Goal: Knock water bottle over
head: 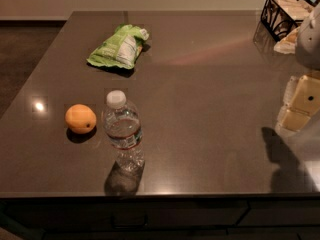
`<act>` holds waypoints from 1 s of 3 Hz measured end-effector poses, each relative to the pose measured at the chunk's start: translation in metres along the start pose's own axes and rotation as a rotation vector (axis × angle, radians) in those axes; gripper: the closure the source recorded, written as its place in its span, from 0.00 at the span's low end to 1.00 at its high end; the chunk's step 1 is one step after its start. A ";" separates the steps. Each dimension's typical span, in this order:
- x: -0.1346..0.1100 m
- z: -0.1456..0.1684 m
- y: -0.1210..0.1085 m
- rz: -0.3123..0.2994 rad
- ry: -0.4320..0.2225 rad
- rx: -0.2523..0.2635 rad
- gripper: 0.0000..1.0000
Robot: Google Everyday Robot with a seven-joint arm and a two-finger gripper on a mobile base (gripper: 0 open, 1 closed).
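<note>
The water bottle (pixel 123 132) stands upright near the table's front edge, left of centre. It is clear and ribbed, with a white cap and a white-and-red label band. My gripper (pixel 298 108) hangs over the right side of the table, far to the right of the bottle and a little further back. It touches nothing, and its shadow falls on the tabletop below it.
An orange (pixel 80 118) sits just left of the bottle. A green snack bag (pixel 119 47) lies further back. A black wire basket (pixel 284 13) stands at the back right corner. The dark table's front edge (pixel 150 194) runs close below the bottle.
</note>
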State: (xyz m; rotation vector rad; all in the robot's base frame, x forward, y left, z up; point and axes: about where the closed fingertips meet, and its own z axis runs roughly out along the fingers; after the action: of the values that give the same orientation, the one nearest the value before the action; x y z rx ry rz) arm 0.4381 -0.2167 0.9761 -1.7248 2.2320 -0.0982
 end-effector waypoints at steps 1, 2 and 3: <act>0.000 0.000 0.000 0.000 -0.001 0.000 0.00; -0.018 0.001 0.003 -0.014 -0.053 -0.005 0.00; -0.049 0.014 0.012 -0.042 -0.180 -0.038 0.00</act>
State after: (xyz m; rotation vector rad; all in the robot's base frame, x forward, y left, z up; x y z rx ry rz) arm 0.4415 -0.1649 0.9703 -1.7270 2.0816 0.0872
